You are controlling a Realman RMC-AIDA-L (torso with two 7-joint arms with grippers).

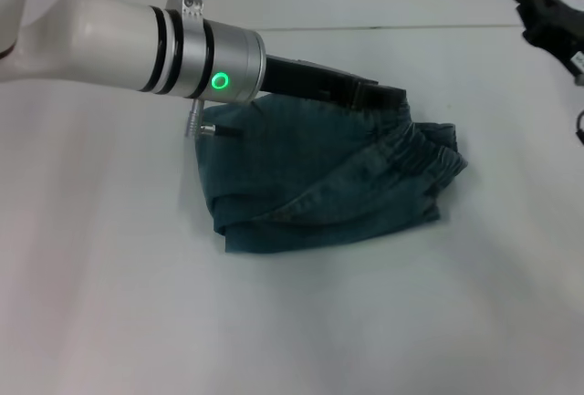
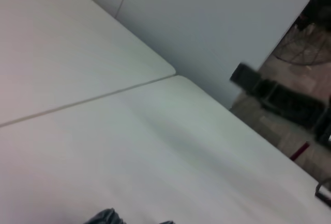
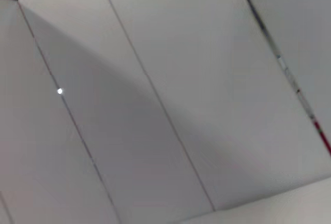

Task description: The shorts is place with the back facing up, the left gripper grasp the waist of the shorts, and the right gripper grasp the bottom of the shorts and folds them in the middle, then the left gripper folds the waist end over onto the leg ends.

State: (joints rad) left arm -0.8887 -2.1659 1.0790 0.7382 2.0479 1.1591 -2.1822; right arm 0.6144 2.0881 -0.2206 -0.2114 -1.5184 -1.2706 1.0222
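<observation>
The blue-green denim shorts point(image 1: 319, 185) lie folded in a bunched heap at the middle of the white table point(image 1: 109, 304). Their ruffled waist point(image 1: 436, 153) shows along the heap's right side. The leg ends cannot be made out in the folds. My left arm reaches in from the left, and the left gripper point(image 1: 379, 96) sits low at the far edge of the shorts, right by the waist. Whether it holds cloth is hidden. The right gripper point(image 1: 547, 16) hangs at the far right, away from the shorts. The right wrist view shows only bare surfaces.
A seam point(image 1: 411, 26) between two table tops runs across the far side. In the left wrist view the table's corner point(image 2: 173, 74) and dark equipment point(image 2: 289, 102) on the floor beyond it appear.
</observation>
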